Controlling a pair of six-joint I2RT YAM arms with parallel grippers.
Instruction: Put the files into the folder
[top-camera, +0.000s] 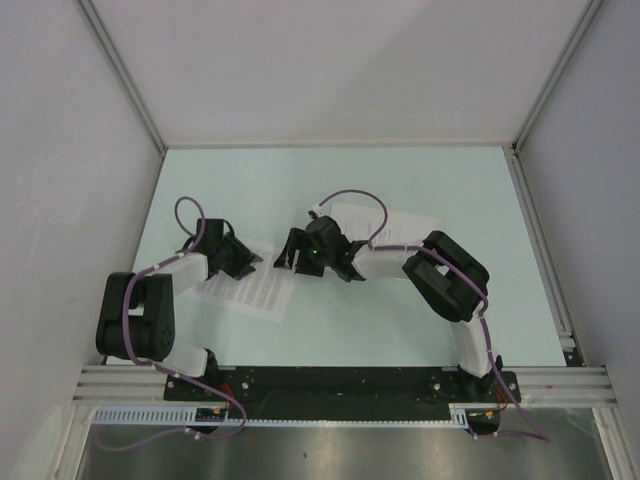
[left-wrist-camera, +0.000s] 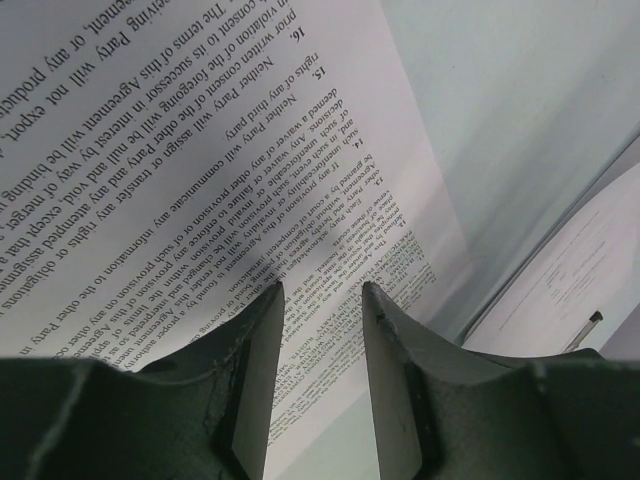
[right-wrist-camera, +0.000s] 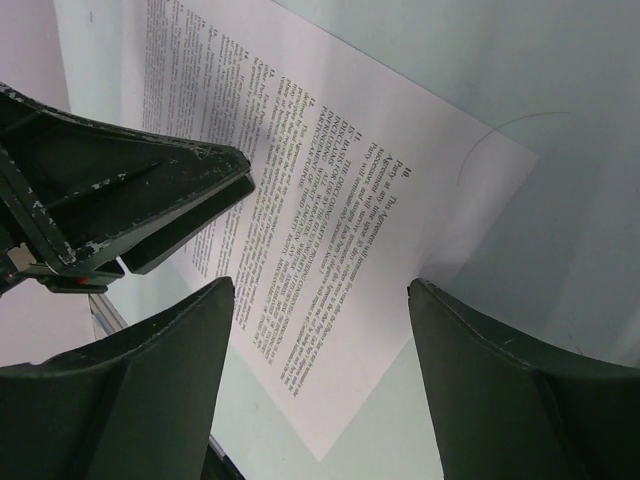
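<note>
Beside the printed sheet (left-wrist-camera: 200, 180), left wrist alone shows perhaps a clip (left-wrist-camera: 591, 322).

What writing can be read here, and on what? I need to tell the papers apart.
"16. Neither Party will assign or transfer any rights or obligations": printed sheet, left wrist view.
"15. Neither Party will communicate any information": same sheet.
"10" and "11.": clause numbers on the page, right wrist view.
Smaller print, and the faint second paper, is too small to read.
</note>
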